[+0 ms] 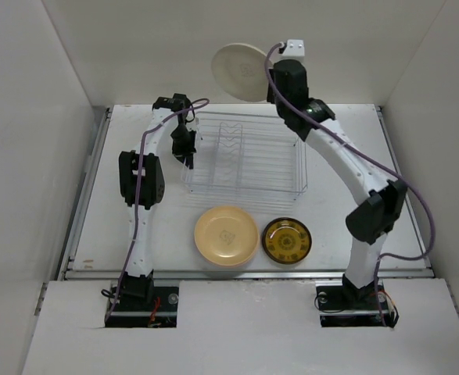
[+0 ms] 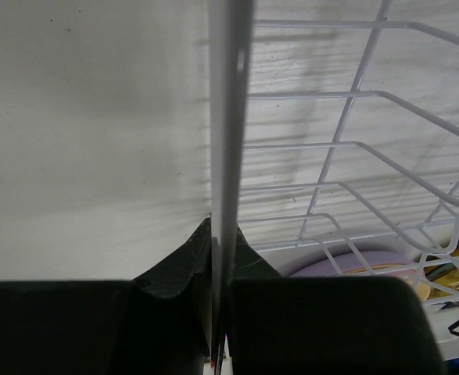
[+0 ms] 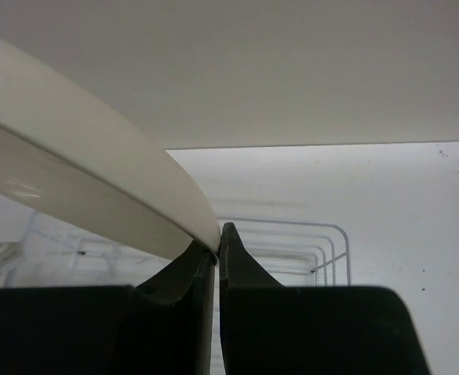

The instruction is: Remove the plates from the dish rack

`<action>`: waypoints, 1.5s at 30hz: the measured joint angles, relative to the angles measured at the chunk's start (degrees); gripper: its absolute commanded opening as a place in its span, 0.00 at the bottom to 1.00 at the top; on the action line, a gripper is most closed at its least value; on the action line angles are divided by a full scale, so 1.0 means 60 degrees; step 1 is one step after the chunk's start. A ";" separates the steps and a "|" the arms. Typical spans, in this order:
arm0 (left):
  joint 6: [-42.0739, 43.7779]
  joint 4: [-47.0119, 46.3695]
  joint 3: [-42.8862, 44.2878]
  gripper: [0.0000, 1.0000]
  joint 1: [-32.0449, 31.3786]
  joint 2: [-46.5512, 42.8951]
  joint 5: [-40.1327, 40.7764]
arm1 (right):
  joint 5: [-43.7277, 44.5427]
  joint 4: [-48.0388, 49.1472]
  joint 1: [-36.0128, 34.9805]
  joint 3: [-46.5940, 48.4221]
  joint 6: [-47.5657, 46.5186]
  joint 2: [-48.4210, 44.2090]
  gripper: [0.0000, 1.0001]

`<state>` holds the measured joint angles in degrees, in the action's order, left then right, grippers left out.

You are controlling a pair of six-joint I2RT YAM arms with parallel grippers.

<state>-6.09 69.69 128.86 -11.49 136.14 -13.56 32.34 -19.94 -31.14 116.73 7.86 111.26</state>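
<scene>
Two plates lie flat near the near edge of the table (image 1: 96, 234): a pale yellow plate (image 1: 226, 234) and, just beside it on the right, a smaller amber plate (image 1: 286, 239). Whether their rims touch cannot be told.

The dish rack (image 1: 245, 152) stands mid-table, toward the far edge.

The right gripper (image 1: 273, 84) hangs above the far edge. Its jaws are pinched tight on the rim of a cream plate (image 1: 241, 72), which is held on edge. In the right wrist view the frame cuts off most of that plate.

The left gripper (image 1: 185, 148) sits at the rack's left end, jaws closed on a thin pale strip (image 2: 227, 156). It is part of the rack's frame. From above, the gripper body hides the contact.

A lavender shape (image 2: 346, 262) shows through the rack wires, too obscured to identify.
</scene>
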 measured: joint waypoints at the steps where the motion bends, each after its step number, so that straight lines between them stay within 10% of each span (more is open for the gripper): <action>1: -0.0004 -0.0004 0.0000 0.00 0.0000 0.0000 0.0000 | -0.0277 -0.0313 0.0015 -0.0004 0.0138 -0.0382 0.00; 13: -0.0171 -0.0270 -0.0313 0.00 0.0142 -0.0124 -0.0495 | -0.7737 -0.4339 0.0000 -0.5839 0.0772 -0.3326 0.00; 20: -0.0430 -0.0514 -0.0729 0.00 0.0295 -0.0346 -0.0678 | -0.9424 -0.5490 -0.0270 -0.7745 0.0896 -0.3242 0.00; 26: -0.0386 -0.0477 -0.0692 0.00 0.0280 -0.0346 -0.0586 | -0.9777 -0.5231 -0.0543 -0.7730 0.0947 -0.2991 0.02; 29: -0.0342 -0.0437 -0.0648 0.01 0.0222 -0.0346 -0.0415 | -0.9741 -0.5246 -0.0725 -0.7723 0.0976 -0.2667 0.26; 34: -0.0175 -0.0397 -0.0557 0.30 0.0178 -0.0346 -0.0193 | -0.9486 -0.5333 -0.1275 -0.7169 0.1151 -0.2084 0.59; 37: 0.0025 -0.0353 -0.0397 0.58 0.0182 -0.0346 -0.0091 | -0.9103 -0.5329 -0.1559 -0.6754 0.1202 -0.2065 0.63; 45: 0.0470 -0.0164 -0.0255 0.67 0.0175 -0.0889 0.0412 | -0.7144 -0.5650 -0.1617 -0.6597 0.1621 -0.2885 0.74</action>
<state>-3.27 68.71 127.33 -10.44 130.80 -11.09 -10.52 -53.84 -40.84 77.14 17.58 93.95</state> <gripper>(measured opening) 0.666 0.715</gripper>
